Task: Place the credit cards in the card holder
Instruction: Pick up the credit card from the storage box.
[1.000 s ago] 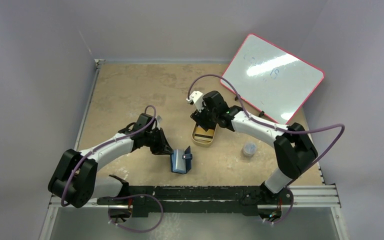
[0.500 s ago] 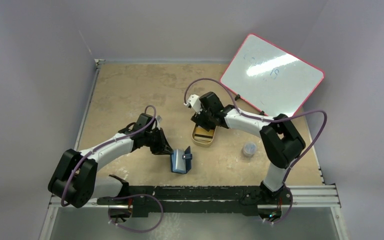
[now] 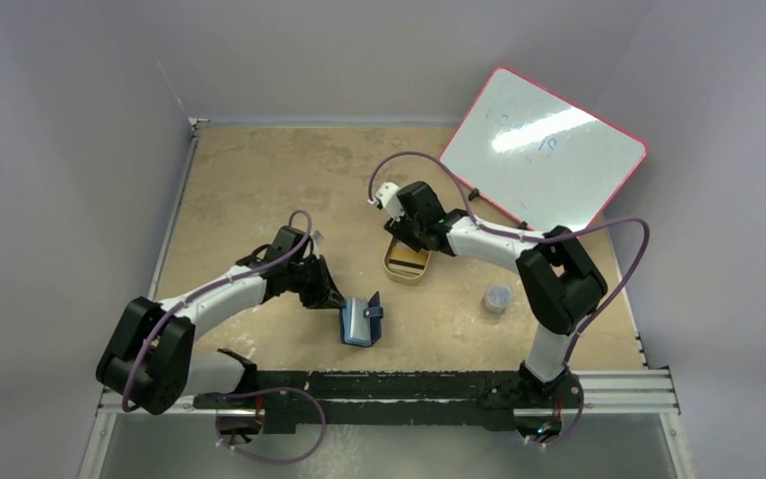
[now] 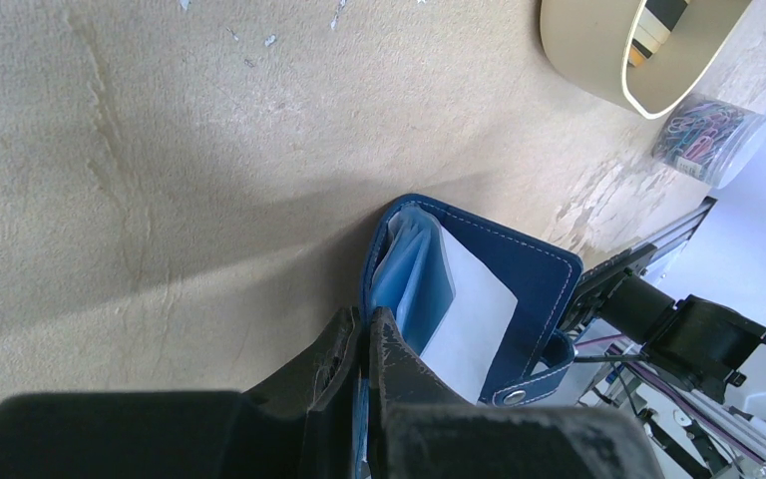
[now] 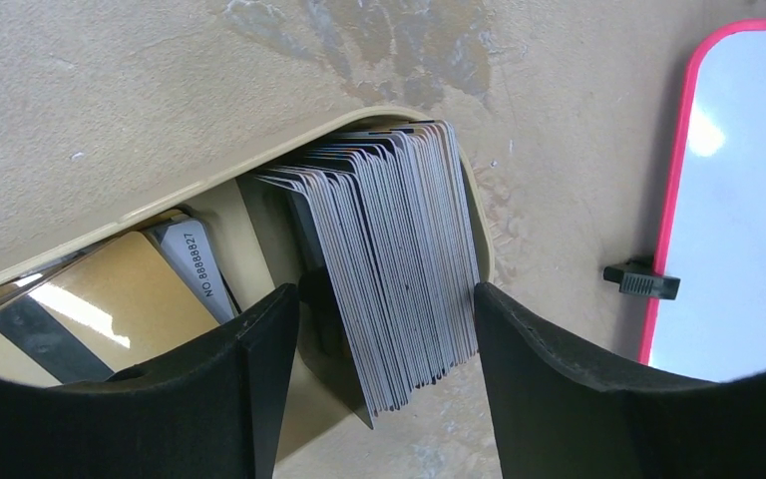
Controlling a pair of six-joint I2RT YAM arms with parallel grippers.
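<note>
the desk (image 3: 259, 180) is mottled sandy tan with paler worn patches and small white flecks. the card holder (image 4: 544, 289) is navy blue with pale stitching along its edge, light blue sleeves and a white sheet inside, and a silvery snap. the credit cards (image 5: 399, 289) standing in a stack are silver-grey; beside them are a gold card (image 5: 130, 279) with a black stripe and a grey card (image 5: 194, 264) with black digits. the tray (image 4: 588, 50) around them is cream-tan. the whiteboard (image 3: 544, 140) is white with a pink-red frame. the jar (image 4: 703, 135) shows many-coloured paper clips. the left arm (image 3: 219, 289) and right arm (image 3: 499, 244) are white with black joints and carry purple cables (image 3: 658, 269). the left gripper (image 4: 364, 329) and right gripper (image 5: 384, 329) are black.
</note>
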